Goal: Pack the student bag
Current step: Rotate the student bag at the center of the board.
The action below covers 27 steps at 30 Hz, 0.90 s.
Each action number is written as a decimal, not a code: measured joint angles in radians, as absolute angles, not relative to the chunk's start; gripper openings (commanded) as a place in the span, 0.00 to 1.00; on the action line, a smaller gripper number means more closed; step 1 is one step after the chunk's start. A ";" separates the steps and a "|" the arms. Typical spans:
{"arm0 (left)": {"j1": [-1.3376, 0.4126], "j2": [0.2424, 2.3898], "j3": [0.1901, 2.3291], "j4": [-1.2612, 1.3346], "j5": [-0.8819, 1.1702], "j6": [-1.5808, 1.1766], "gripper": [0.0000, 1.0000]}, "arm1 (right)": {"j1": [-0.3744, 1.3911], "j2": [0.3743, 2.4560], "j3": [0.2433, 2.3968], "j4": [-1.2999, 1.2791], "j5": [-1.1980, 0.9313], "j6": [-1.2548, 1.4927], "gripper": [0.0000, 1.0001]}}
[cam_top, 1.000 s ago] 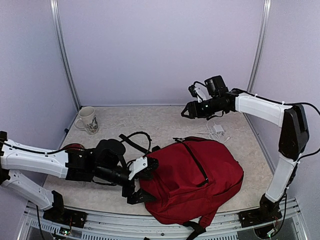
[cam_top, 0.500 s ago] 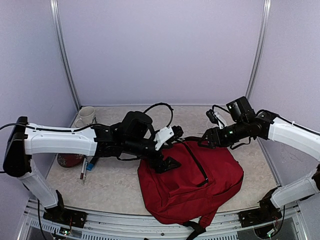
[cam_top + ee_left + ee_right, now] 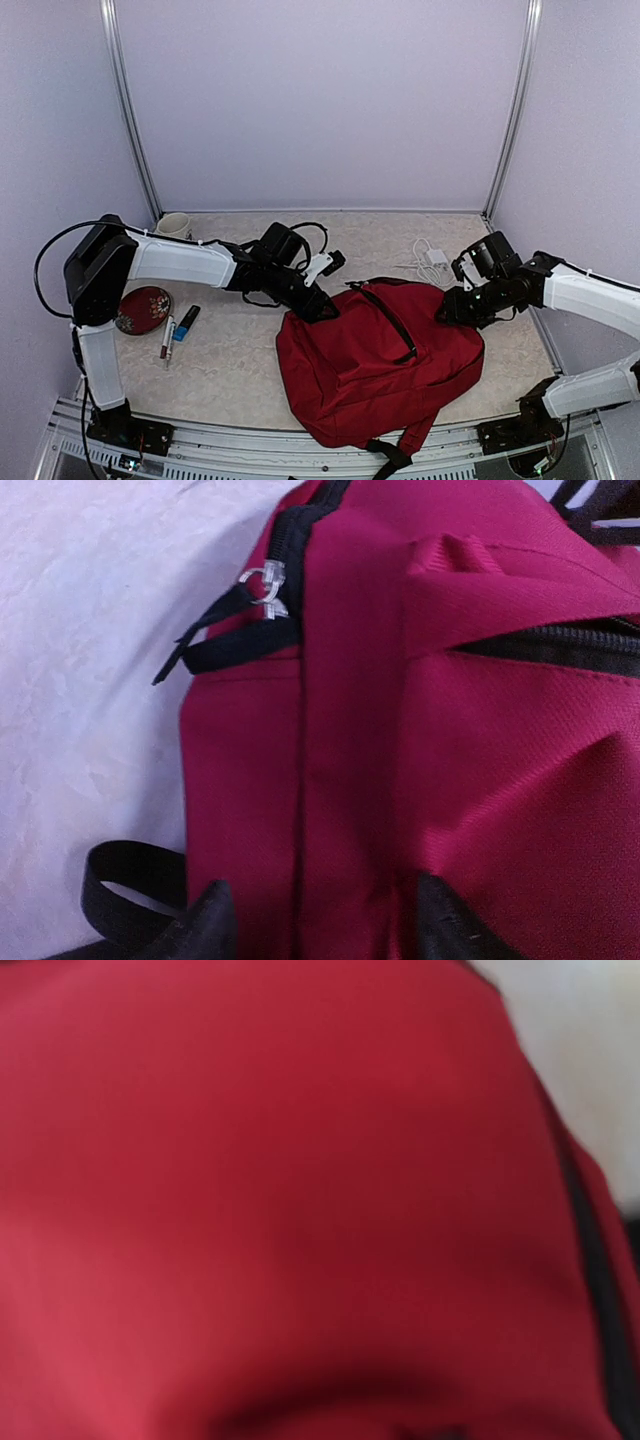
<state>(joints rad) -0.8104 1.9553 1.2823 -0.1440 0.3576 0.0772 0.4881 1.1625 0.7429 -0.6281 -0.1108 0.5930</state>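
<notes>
Speckled beige tabletop [image 3: 230, 360] under dark-red student bag [image 3: 370, 370] with clear zipper pull [image 3: 265, 585]

student bag [image 3: 385, 365]: dark red fabric, black zipper tracks and straps. zipper pull [image 3: 264, 588] is silvery-clear. mug [image 3: 172, 224] at 10 o'clock: cream-white. at 9 o'clock: round dark-red disc [image 3: 143, 308] with lighter flecks, white-and-red pen [image 3: 166, 337], blue-and-black marker [image 3: 186, 322]. charger cable [image 3: 432, 258] at 1 o'clock: white. tabletop [image 3: 230, 370]: beige, mottled.

Apparently matt woven-cloth student bag [image 3: 500, 780]
</notes>
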 measured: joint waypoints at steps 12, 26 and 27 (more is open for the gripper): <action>-0.809 1.653 0.944 -0.107 0.310 0.034 0.72 | 0.484 1.692 1.136 -0.394 -0.257 0.452 0.22; -1.168 1.567 1.250 -0.161 0.038 0.062 0.72 | 0.489 1.589 1.239 -0.442 -0.252 0.361 0.38; -1.199 1.617 1.311 -0.179 0.060 0.073 0.73 | 0.489 1.546 1.200 -0.446 -0.250 0.363 0.38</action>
